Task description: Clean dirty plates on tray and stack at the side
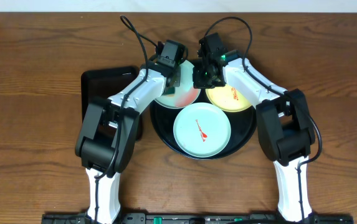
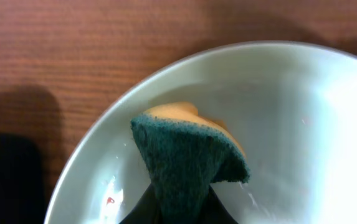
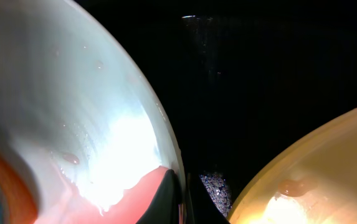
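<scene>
The round black tray holds three plates. A light blue plate lies at its back left, a pale yellow plate with a red smear at its back right, and a light blue plate with a red smear in front. My left gripper is shut on a green and yellow sponge pressed on the back-left plate, which shows a small red spot. My right gripper is shut on that plate's rim, by a red smear. The yellow plate lies beside it.
A smaller rectangular black tray lies left of the round tray, partly under my left arm. Bare wooden table surrounds both trays. Black tray floor shows between the two back plates.
</scene>
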Controlling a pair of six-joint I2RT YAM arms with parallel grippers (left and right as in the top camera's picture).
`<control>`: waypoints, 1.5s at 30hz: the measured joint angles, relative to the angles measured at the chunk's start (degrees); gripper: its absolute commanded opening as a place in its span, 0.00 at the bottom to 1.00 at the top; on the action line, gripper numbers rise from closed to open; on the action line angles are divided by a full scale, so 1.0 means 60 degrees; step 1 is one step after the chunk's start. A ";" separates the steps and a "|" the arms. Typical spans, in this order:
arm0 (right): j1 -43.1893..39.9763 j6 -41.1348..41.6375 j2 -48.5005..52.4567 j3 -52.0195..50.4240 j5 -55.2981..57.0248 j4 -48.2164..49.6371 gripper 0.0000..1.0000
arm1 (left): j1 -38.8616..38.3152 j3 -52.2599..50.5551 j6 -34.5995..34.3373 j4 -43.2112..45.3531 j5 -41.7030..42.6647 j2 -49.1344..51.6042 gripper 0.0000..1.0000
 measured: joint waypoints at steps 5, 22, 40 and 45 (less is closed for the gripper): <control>0.0007 -0.0004 0.0000 0.0000 0.0022 -0.0004 0.01 | 0.0066 0.0000 0.0018 -0.0157 0.0747 -0.0073 0.07; 0.0007 0.0000 -0.0015 0.0000 0.0091 -0.0080 0.01 | 0.0109 -0.0080 -0.0135 0.1657 0.2047 0.0215 0.07; 0.0000 0.0000 -0.0029 0.0000 0.0091 -0.0149 0.01 | 0.0284 0.0051 -0.0248 0.0947 0.1053 0.0222 0.07; 0.0007 0.0000 -0.0029 0.0000 0.0084 -0.0146 0.01 | 0.0299 0.0058 0.0084 0.0288 0.0470 0.0076 0.07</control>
